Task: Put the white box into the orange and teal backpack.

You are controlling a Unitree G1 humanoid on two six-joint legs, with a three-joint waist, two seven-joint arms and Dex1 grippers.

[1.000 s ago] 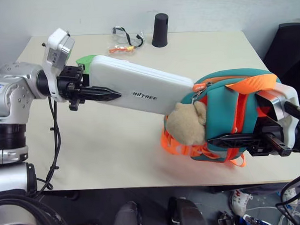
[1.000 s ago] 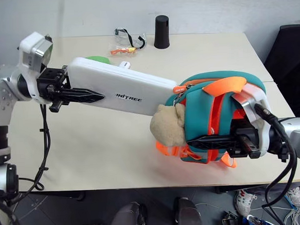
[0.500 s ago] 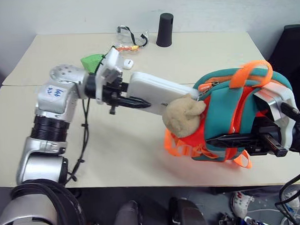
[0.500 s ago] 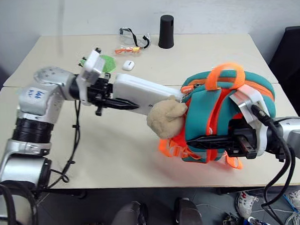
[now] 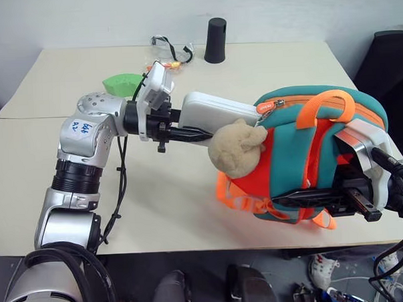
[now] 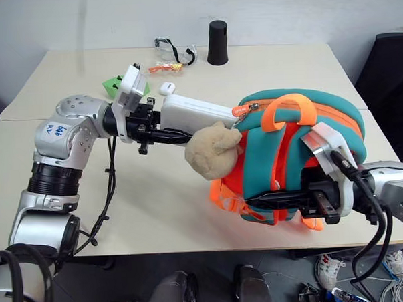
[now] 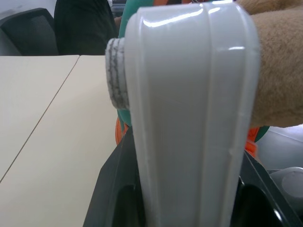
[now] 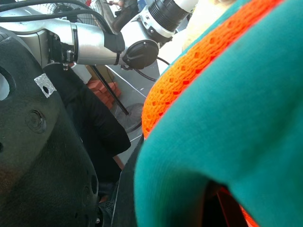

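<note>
The white box point(image 5: 218, 111) hangs level above the table, and its right end goes into the zipped opening at the top of the orange and teal backpack point(image 5: 302, 146). My left gripper point(image 5: 199, 128) is shut on the box's left end, one black finger lying along its front side. In the left wrist view the box point(image 7: 189, 118) runs straight out from between the fingers. A tan plush toy point(image 5: 235, 147) dangles from the backpack just under the box. My right gripper point(image 5: 287, 201) is shut on the backpack's lower front edge, holding it upright.
At the table's point(image 5: 156, 193) far side stand a black cylinder point(image 5: 214, 31), safety glasses point(image 5: 170, 49), a small orange packet point(image 5: 163, 64), a green object point(image 5: 121, 81) and a tiny white case point(image 6: 165, 89). A black chair point(image 5: 392, 69) is off the right edge.
My left arm has carried the box to the right, so more of it sits inside the backpack and its lettering is hidden. The right gripper has kept its hold in place.
</note>
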